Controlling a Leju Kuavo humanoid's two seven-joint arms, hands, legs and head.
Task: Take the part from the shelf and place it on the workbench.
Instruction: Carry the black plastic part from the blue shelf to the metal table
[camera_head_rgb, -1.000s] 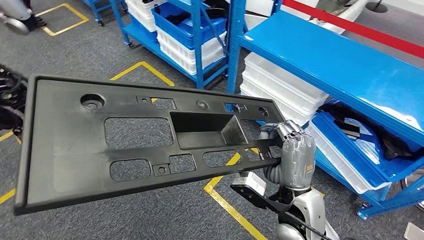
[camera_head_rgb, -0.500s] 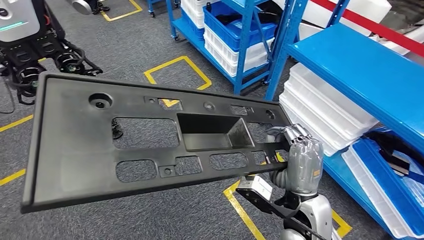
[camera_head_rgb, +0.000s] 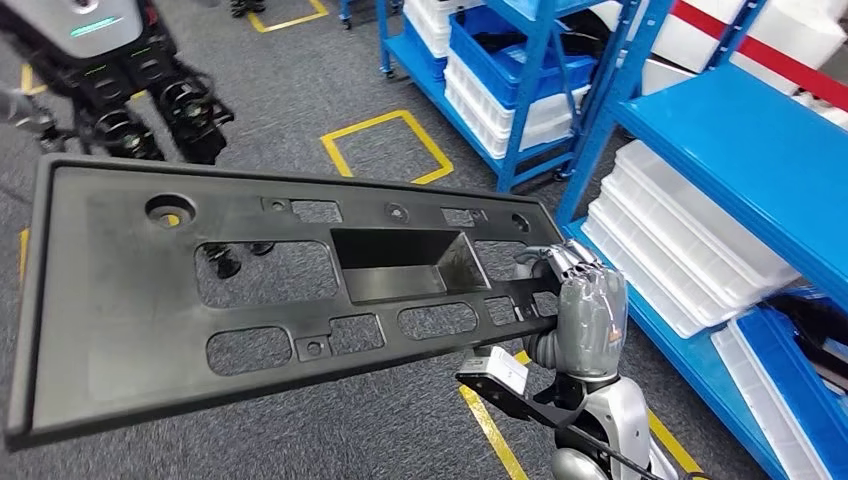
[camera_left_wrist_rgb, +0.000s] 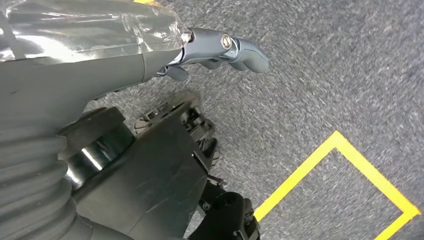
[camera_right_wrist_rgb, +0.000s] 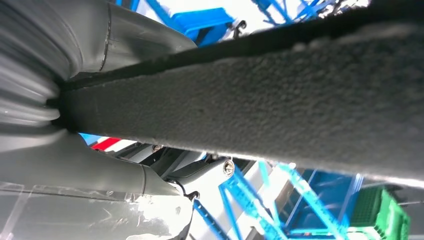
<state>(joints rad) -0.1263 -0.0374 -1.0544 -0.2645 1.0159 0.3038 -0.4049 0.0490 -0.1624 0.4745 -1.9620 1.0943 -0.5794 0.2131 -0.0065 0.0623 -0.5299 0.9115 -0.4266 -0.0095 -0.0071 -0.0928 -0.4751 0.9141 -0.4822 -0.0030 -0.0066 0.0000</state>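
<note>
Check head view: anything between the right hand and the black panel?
Nothing. The right hand grips the black panel directly at its right end, fingers curled over the edge, in the head view.

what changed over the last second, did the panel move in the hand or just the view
Mostly the view: the robot has turned, so the blue shelves slid to the right and another dark robot came into sight at upper left. The black panel stayed level in front, and the right hand keeps gripping its right end the same way. The left hand hangs over the floor, holding nothing.
</note>
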